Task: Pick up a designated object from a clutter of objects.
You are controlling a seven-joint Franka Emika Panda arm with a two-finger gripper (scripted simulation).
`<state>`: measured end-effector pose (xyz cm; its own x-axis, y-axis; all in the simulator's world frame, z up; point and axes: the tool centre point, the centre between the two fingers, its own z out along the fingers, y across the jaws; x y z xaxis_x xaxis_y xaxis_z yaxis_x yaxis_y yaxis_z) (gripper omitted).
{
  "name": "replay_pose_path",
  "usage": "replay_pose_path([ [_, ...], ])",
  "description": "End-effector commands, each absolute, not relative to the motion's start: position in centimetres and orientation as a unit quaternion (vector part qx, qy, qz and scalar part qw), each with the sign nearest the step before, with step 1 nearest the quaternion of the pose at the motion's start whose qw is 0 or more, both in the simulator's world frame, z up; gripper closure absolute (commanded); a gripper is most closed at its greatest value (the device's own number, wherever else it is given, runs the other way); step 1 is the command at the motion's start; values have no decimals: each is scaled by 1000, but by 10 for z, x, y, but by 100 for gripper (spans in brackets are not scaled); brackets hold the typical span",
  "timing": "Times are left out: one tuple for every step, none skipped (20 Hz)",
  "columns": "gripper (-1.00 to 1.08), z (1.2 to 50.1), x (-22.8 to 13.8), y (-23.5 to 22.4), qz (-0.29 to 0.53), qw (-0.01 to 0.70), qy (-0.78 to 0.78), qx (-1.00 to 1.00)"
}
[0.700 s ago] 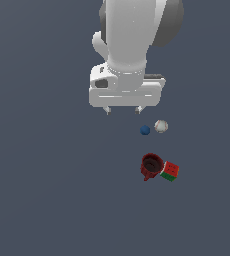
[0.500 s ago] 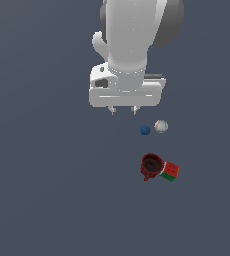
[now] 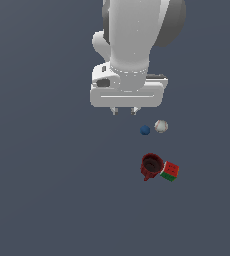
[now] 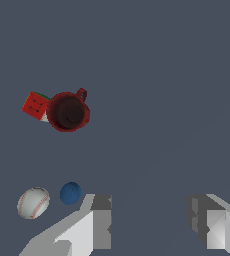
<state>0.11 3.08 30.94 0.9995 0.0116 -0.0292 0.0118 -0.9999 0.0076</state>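
In the exterior view, the white arm point(image 3: 134, 45) is coming down from the 12 o'clock edge of the picture, and the gripper point(image 3: 124, 111) is hanging over the dark grey floor point(image 3: 42, 190). Only the two short fingertips point(image 3: 114, 111) are showing under the wide white hand, with a small gap between them, and nothing is lying in this gap. The mug point(image 3: 151, 166) is standing upright at about 5 o'clock from the gripper, well apart from it, and it is showing its dark inside. The cube point(image 3: 169, 171) is lying just beside the mug at 3 to 4 o'clock of it; whether they are touching I cannot tell. The blue ball point(image 3: 145, 130) and the white ball point(image 3: 161, 126) are lying close together between the gripper and the mug, the white one at 3 o'clock of the blue one.

In the wrist view, the two grey fingers point(image 4: 101, 225) are standing wide apart, so the gripper point(image 4: 149, 220) is open and is holding nothing. Only bare floor point(image 4: 177, 75) is showing between them. The mug point(image 4: 68, 112) is lying far from the fingers, with its small handle pointing to about 1 o'clock. The cube point(image 4: 36, 106) is sitting beside the mug at 9 to 10 o'clock of it. The white ball point(image 4: 33, 202) is looking like a baseball with red seams, and the blue ball point(image 4: 70, 193) is lying just beside it, near one finger.
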Motion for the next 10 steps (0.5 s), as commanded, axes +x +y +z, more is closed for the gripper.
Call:
replay_pose_path([
  [-20,308,2,32,-15,4,1,1000],
  [-20,308,3,32,-15,4,-2,1000],
  [-20,307,4,33,-15,4,-6,1000],
  [-20,306,5,34,-16,4,-10,1000],
  [-20,305,7,35,-16,4,-15,1000],
  [-20,304,8,36,-17,4,-20,1000],
  [-20,302,10,37,-17,4,-26,1000],
  [-20,301,11,38,-17,4,-33,999],
  [-20,300,13,39,-18,4,-39,999],
  [-20,298,15,41,-19,4,-47,999],
])
